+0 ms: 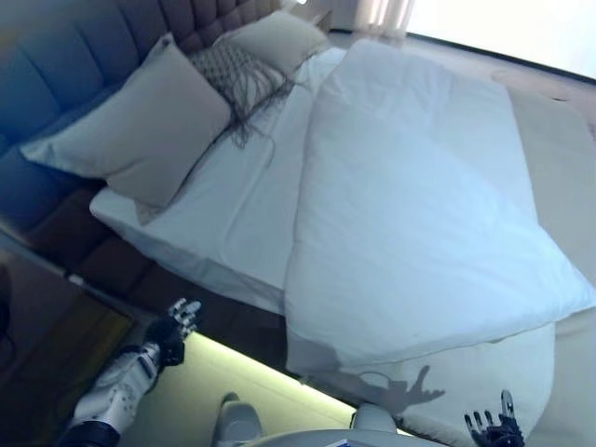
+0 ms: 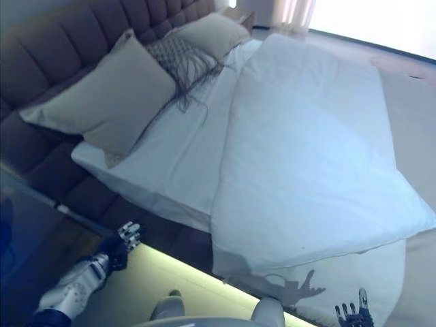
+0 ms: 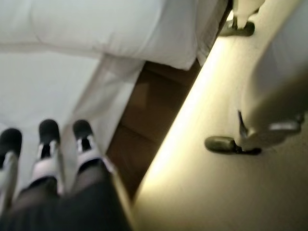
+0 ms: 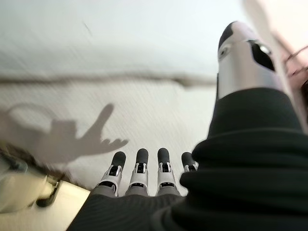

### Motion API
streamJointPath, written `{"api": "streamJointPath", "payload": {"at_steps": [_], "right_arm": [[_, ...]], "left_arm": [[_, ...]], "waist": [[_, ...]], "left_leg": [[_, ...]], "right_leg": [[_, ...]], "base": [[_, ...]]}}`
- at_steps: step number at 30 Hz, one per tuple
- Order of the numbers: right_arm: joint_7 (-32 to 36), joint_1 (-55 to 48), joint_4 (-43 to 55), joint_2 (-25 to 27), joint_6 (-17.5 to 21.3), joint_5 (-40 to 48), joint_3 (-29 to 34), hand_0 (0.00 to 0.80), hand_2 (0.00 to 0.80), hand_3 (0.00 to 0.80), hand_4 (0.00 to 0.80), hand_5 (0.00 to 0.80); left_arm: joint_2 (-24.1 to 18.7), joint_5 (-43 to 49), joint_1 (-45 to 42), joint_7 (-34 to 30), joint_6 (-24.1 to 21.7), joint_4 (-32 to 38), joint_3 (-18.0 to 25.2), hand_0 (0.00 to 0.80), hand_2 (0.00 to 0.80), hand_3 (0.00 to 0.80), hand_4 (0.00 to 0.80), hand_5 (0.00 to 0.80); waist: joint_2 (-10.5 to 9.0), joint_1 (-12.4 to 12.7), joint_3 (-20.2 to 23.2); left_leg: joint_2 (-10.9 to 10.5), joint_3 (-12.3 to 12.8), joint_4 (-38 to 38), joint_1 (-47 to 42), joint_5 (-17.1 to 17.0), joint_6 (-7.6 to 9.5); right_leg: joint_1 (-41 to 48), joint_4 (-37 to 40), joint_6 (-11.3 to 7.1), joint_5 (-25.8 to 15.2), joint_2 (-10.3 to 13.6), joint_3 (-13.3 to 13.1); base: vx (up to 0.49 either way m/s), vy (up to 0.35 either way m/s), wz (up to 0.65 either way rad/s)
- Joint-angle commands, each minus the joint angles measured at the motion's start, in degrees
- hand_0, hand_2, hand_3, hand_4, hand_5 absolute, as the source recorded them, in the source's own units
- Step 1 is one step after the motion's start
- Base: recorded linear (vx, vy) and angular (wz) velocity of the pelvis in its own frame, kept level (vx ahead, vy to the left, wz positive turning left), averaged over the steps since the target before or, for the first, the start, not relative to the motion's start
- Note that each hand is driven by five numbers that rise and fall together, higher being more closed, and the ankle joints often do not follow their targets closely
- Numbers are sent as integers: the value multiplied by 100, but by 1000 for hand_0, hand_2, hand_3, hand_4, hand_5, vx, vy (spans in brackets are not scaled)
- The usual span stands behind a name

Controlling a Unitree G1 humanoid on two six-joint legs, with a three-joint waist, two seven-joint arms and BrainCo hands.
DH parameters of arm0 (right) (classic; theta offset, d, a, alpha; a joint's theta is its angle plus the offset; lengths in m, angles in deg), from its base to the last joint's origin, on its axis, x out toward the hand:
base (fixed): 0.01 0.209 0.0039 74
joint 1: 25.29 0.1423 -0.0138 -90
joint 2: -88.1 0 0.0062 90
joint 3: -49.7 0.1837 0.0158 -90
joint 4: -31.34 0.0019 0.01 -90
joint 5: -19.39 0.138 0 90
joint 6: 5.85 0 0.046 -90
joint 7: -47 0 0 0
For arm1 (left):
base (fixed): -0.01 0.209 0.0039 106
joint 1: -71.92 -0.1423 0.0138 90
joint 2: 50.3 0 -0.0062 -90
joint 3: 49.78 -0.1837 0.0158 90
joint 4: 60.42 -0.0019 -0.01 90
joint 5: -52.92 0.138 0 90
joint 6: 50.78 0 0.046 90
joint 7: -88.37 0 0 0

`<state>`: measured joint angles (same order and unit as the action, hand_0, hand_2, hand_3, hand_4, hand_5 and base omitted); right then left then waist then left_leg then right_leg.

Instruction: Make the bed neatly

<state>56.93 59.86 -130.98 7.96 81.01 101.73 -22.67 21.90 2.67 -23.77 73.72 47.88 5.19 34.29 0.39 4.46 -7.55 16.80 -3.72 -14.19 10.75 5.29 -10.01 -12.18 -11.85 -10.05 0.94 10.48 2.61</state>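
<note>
A: Duvet (image 1: 419, 196) lies on the bed (image 1: 247, 200), bunched toward the foot half. Its head edge stops short, leaving bare sheet between it and the pillows. Near corner hangs over the bed's near side.

B: Pillows?

A: Large pillow (image 1: 140, 116) at the near head corner, leaning on the headboard (image 1: 56, 84). Fringed cushion (image 1: 233, 70) next along, second pillow (image 1: 279, 37) toward the far head corner.

B: Hands?

A: Left hand (image 1: 177, 321) hangs off the bed's near side, below the mattress edge, fingers straight, holding nothing. Right hand (image 4: 144, 175) hovers near the duvet's draped near edge, fingers spread and straight, empty too. Neither touches fabric.

B: Step in hand, then?

A: Looks like the approach before a first grasp. Nothing straightened yet, by my reading.

B: How to do it well?

A: Take the duvet's head edge at the near side, pinch through the full thickness, not just the cover. Draw it toward the pillows level with the headboard, so the edge stays square. Pull low and steady; a lift would drag the far side off crooked. Then smooth the overhang along the near side.
</note>
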Motion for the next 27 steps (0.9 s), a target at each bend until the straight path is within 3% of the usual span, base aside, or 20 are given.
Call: {"api": "streamJointPath", "payload": {"at_steps": [1, 2, 4, 7, 11, 14, 16, 23, 27], "right_arm": [[-47, -101, 263, 218, 59, 395, 302, 0, 0, 0, 0, 0], [-16, 80, 291, 373, 193, 660, 308, 0, 0, 0, 0, 0], [-71, 727, 234, 659, 438, 967, 226, 0, 0, 0, 0, 0], [-68, 1313, 24, 955, 387, 1359, 201, 0, 0, 0, 0, 0], [-185, 1534, -78, 1221, 246, 1792, 195, 0, 0, 0, 0, 0], [-371, 1642, -278, 1490, 139, 1871, 241, 0, 0, 0, 0, 0], [-572, 1736, -362, 1704, 322, 1509, 258, 0, 0, 0, 0, 0], [-484, 1857, -552, 2343, -84, 1485, 396, 0, 0, 0, 0, 0], [-458, 1874, -464, 2526, -100, 1489, 500, 0, 0, 0, 0, 0]], "left_arm": [[-202, -130, 196, -75, -148, 490, 68, 0, 0, 0, 0, 0], [-203, -259, 416, -134, -319, 473, -102, 0, 0, 0, 0, 0], [-131, -412, 1028, -4, -584, 183, -423, 0, 0, 0, 0, 0], [-39, -668, 1566, 194, -830, -146, -684, 0, 0, 0, 0, 0], [-142, -786, 1630, 396, -913, 203, -754, 0, 0, 0, 0, 0], [-289, -821, 1592, 527, -899, 338, -765, 0, 0, 0, 0, 0], [-368, -850, 1586, 581, -921, 351, -798, 0, 0, 0, 0, 0], [-553, -902, 1509, 458, -1113, 522, -901, 0, 0, 0, 0, 0], [-635, -966, 1429, 513, -1116, 658, -767, 0, 0, 0, 0, 0]], "waist": [[-118, 146, -112], [-23, 184, -285], [120, 164, -628], [179, 158, -927], [191, 226, -1005], [171, 258, -998], [170, 257, -997], [273, 190, -992], [288, 172, -1045]], "left_leg": [[50, -446, -191, 670, -588, -93], [-116, -521, 113, 897, -839, -62], [-412, -618, 145, 1394, -903, 68], [-518, -581, -164, 2021, -959, -47], [-675, -534, -302, 2441, -935, -56], [-689, -504, -443, 2718, -867, -73], [-687, -459, -498, 2870, -832, -66], [-727, -282, -750, 3264, -701, 3], [-731, -409, -1290, 3499, -450, -13]], "right_leg": [[255, 431, -488, -553, 611, 289], [133, 442, -432, -538, 640, 378], [-495, 216, -359, -516, 763, 394], [-1160, -71, -420, -632, 1021, 432], [-1580, 67, -467, -873, 1180, 498], [-1948, 4, -490, -945, 1255, 526], [-2177, -33, -494, -972, 1260, 494], [-2824, -412, -486, -855, 1251, 353], [-3175, -1112, -401, -562, 1246, 199]], "base": [[-169, 84, 5], [-449, 195, 19], [-466, 184, 28], [-187, 62, 10], [-59, -6, -3], [-52, -59, -7], [-50, -59, -12], [-46, -29, 2], [-30, -2, 8]]}}
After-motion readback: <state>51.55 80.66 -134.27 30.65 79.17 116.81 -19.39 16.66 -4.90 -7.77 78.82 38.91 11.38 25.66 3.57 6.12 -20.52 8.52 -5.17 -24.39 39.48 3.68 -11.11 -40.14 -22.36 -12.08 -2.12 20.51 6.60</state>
